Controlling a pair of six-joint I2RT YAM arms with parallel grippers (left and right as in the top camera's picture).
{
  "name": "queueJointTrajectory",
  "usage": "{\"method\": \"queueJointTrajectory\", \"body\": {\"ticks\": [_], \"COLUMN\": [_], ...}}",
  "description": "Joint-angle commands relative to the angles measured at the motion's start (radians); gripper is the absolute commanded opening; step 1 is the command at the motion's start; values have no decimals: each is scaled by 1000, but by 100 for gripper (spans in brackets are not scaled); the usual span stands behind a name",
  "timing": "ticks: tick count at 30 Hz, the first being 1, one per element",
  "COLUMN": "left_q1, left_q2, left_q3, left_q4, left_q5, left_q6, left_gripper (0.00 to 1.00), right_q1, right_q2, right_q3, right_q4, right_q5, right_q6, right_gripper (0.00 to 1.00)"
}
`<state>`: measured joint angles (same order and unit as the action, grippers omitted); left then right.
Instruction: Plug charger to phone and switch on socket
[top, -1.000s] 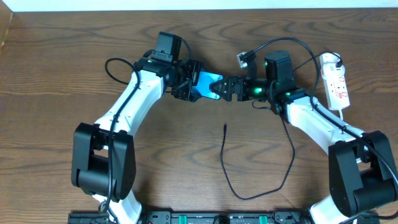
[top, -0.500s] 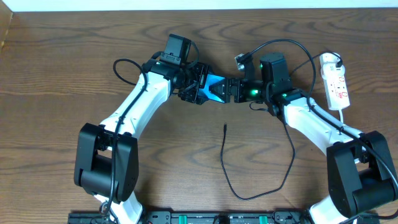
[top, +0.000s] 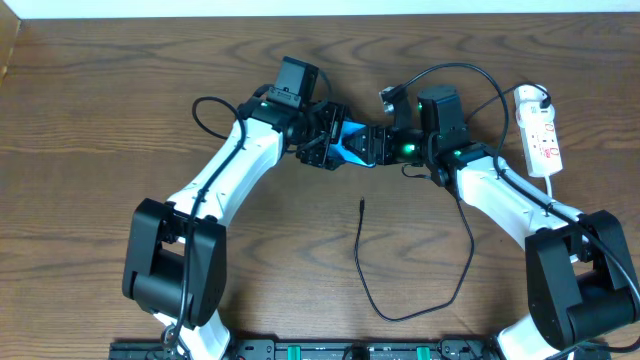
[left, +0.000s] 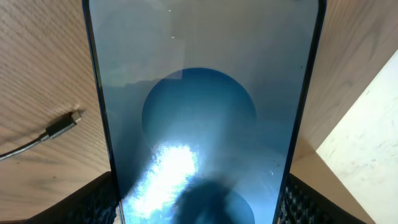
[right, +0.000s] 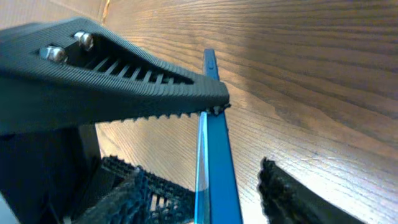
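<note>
The phone (top: 350, 138), with a bright blue screen, is held off the table between both grippers at the back middle. My left gripper (top: 328, 148) is shut on its long edges; in the left wrist view the phone (left: 199, 93) fills the frame between the left gripper's fingers (left: 199, 202). My right gripper (top: 373, 145) is open with its fingers on either side of the phone's end. In the right wrist view the phone (right: 214, 162) is edge-on between the right gripper's jaws (right: 202, 180) with gaps on both sides. The charger (top: 372, 300) lies loose in front, and its tip (left: 62, 127) also shows in the left wrist view.
The socket (top: 541, 135), a white power strip with red markings, lies at the far right beside the right arm. The charger cable loops toward the front edge and runs up under the right arm; its plug end is hidden.
My left gripper has carried the phone to the right, so its end now sits between the right gripper's fingers. The right gripper has partly closed. The charger has not moved.
</note>
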<state>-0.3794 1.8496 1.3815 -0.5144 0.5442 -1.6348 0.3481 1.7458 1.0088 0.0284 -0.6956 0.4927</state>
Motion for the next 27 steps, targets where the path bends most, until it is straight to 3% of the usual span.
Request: {"method": "queueJointTrajectory", "body": {"ticks": [1, 9, 27], "left_q1": [0, 0, 0], "left_q2": [-23, -23, -23], "left_q3": [24, 24, 24], "left_q4": [8, 11, 27], "left_q5": [13, 13, 12], "left_q6": [-21, -25, -28], "left_gripper": [7, 7, 7], "right_q1": [7, 7, 7], "right_q2": [8, 8, 8], "right_q3": [18, 18, 18], "right_q4": [1, 0, -2], "right_q5": [13, 13, 16], "right_q6": [-4, -4, -5], "right_gripper": [49, 39, 26]}}
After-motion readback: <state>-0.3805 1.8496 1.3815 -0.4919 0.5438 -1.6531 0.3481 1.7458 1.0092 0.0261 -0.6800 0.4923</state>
